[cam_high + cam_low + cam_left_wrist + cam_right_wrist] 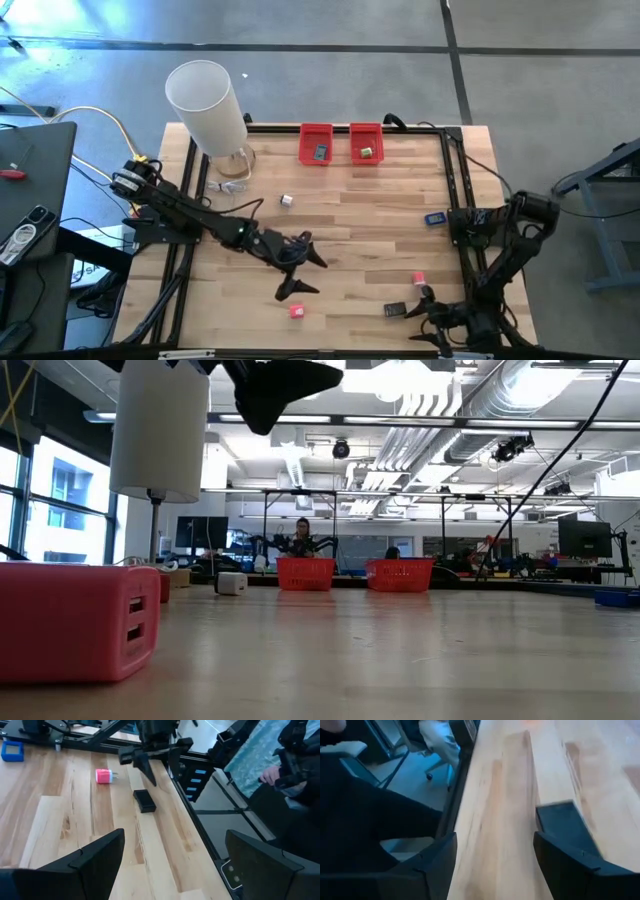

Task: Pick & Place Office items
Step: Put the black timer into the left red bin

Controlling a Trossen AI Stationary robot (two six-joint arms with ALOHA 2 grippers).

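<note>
Small pieces lie flat on the wooden table: a red one (pixel 297 311), large at the near left in the low view (pixel 80 622), a white one (pixel 287 200), a blue one (pixel 434 218), a pink one (pixel 418 278) and a black one (pixel 394 310). My left gripper (pixel 305 275) hangs open above the table's middle, just beyond the red piece. My right gripper (pixel 421 304) is open at the near right edge, close beside the black piece (pixel 561 819), which lies just ahead of one finger. In the left wrist view it hovers over that piece (pixel 145 800).
Two red bins (pixel 316 131) (pixel 366 128) stand at the far edge, one holding a grey item and one a green item. A tall white cylinder (pixel 207 105) stands at the far left corner. Black frame rails run along both sides. A person sits beyond the near right edge (pixel 280 775).
</note>
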